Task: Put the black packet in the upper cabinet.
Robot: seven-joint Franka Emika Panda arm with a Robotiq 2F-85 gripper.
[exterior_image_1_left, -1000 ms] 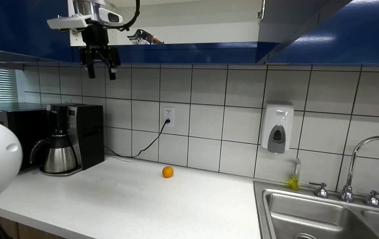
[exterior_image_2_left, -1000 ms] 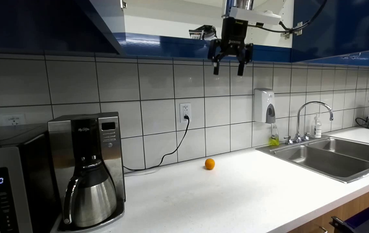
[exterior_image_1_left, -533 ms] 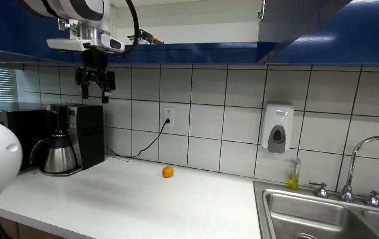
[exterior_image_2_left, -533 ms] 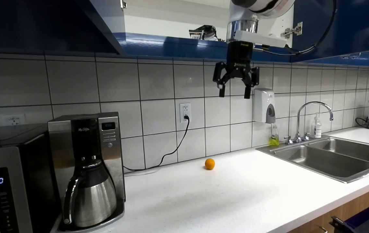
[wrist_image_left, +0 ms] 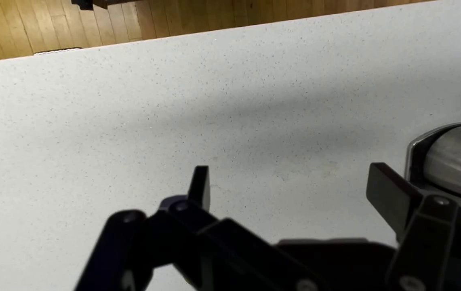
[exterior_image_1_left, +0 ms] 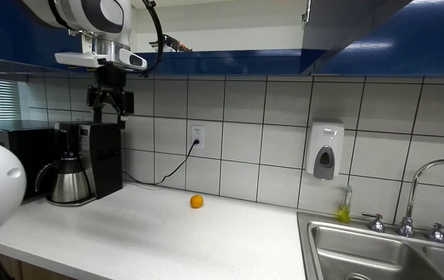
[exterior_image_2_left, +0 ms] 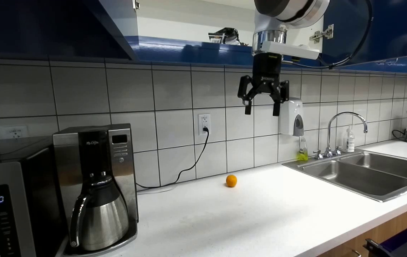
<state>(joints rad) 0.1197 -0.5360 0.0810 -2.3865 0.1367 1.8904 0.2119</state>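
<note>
Can count one black packet (exterior_image_2_left: 229, 34), lying crumpled inside the one upper cabinet (exterior_image_1_left: 225, 62), just behind its front edge, in both exterior views. Can see two blue doors (exterior_image_2_left: 396, 32) on that cabinet, standing open. Can count one black tool (exterior_image_2_left: 262, 109) on one robot arm (exterior_image_1_left: 105, 15), hanging lower than the cabinet and above the desk (exterior_image_2_left: 224, 221), well apart from the packet, with its two fingers (wrist_image_left: 388, 196) spread wide and, in the wrist view, with bare desk in the gap. On the desk, can count one orange ball (exterior_image_2_left: 231, 180) near the tiled wall (exterior_image_2_left: 174, 128), one coffee maker (exterior_image_2_left: 94, 150) with one steel carafe (exterior_image_2_left: 105, 223), and one microwave (exterior_image_2_left: 28, 200) just beside the coffee maker. On the wall, can count two outlets (exterior_image_2_left: 203, 119), one plug (exterior_image_2_left: 205, 129) in the outlet nearer the ball, and one soap dispenser (exterior_image_1_left: 327, 134). Farther along, can count one sink (exterior_image_1_left: 306, 241) with two basins (exterior_image_2_left: 364, 178), one faucet (exterior_image_1_left: 409, 206) with two handles (exterior_image_1_left: 376, 224), one bottle (exterior_image_1_left: 344, 214) of yellow-green liquid by the rim, and, in an exterior view, one pump bottle (exterior_image_2_left: 349, 142) near the faucet.
</note>
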